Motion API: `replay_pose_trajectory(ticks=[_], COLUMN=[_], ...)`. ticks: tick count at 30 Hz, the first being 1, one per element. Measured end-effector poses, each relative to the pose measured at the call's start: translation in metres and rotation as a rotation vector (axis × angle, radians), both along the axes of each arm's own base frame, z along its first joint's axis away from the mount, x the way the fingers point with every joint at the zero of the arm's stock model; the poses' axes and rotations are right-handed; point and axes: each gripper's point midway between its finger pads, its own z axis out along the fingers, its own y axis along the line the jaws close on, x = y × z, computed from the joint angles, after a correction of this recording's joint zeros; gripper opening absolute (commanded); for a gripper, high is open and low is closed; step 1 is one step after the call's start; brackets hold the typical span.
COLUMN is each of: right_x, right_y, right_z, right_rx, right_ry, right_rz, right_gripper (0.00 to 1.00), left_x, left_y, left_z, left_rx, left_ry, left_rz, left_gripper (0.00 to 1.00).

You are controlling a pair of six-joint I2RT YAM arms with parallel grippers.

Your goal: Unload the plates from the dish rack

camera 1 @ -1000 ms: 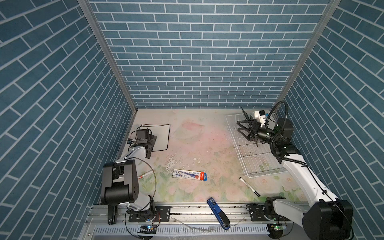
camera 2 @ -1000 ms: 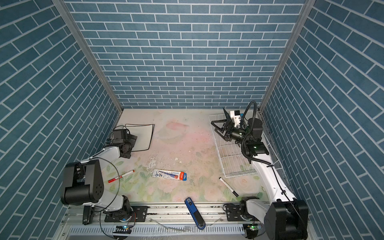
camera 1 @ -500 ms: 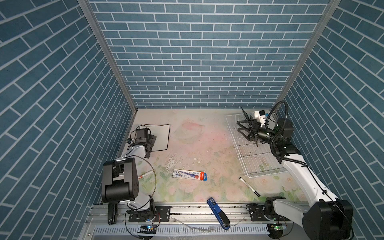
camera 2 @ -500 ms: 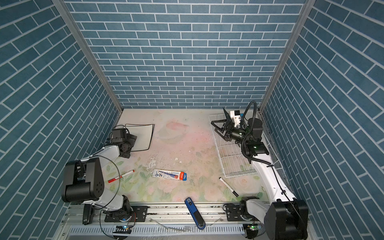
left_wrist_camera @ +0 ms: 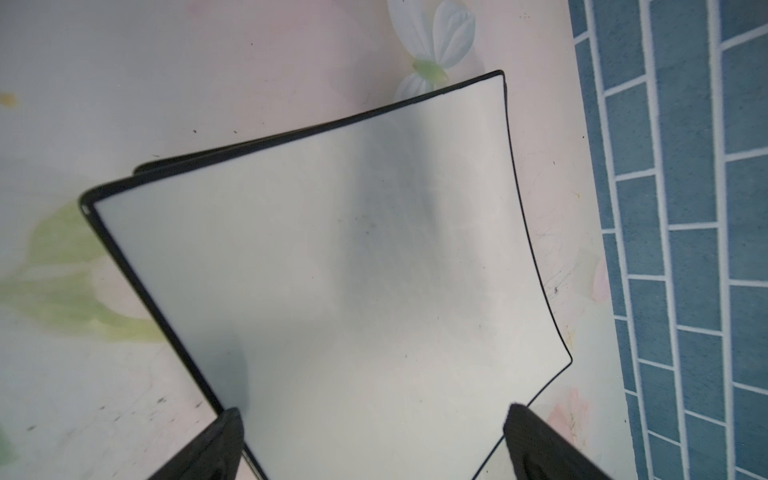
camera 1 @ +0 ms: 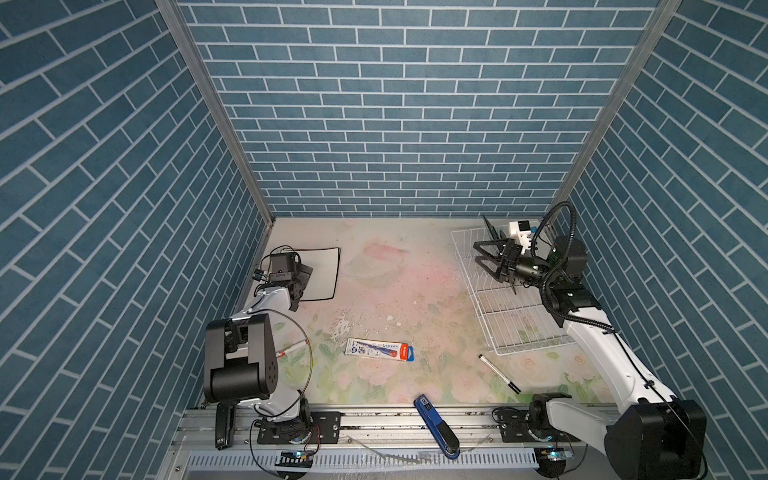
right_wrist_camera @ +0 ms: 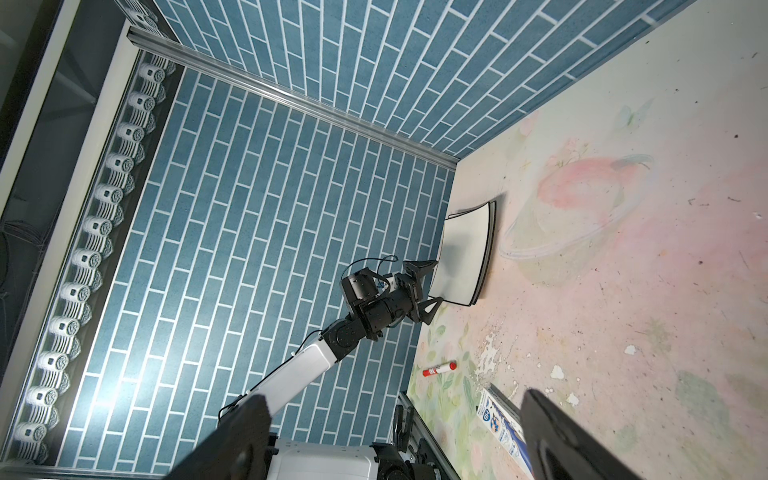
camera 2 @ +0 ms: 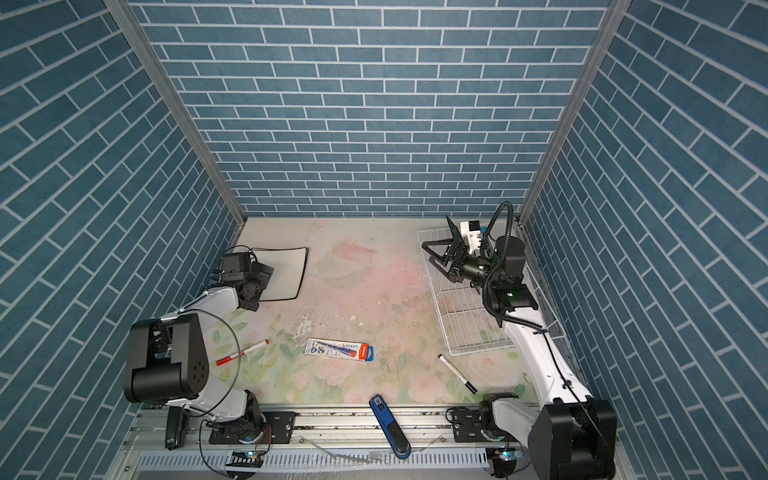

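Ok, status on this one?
Left gripper open over plates, stacked on table. Right gripper open above rack. Rack looks empty. Nothing blocking.

Even overhead light, soft grey shadow across the plate (left_wrist_camera: 374,249), perhaps slight warp at wrist-view edges

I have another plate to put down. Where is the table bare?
The widest bare patch is in the middle, between the square plates and the dish rack, on the far side of the pen packet. A smaller one lies between that packet and the black marker. Crowded: the left front, around the red marker.
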Motion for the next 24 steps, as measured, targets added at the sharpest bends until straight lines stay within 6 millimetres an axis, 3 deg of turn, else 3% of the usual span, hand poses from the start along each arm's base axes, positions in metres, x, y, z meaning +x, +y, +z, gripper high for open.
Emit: replay_pose_trajectory(ticks=[9,18,24], right_x=[0.0,0.0,0.0], right_y=[0.0,0.0,-0.001], right_z=[0.0,0.0,0.0], right_rx=[-0.001,-0.006,-0.011], right_ry=[0.002,-0.008,-0.014], right_rz=[0.0,0.0,-0.009], right_gripper=[0.95,0.95,0.94], left_x=[-0.003,-0.008,-0.013], left_y=[0.001,0.004,-0.008], left_z=[0.011,0.047,0.077], left_rx=[0.007,0.073,0.179], left_ry=[-0.024,-0.097,-0.155], left_rz=[-0.002,-0.026,-0.13], left_gripper=[1.0,1.0,1.0])
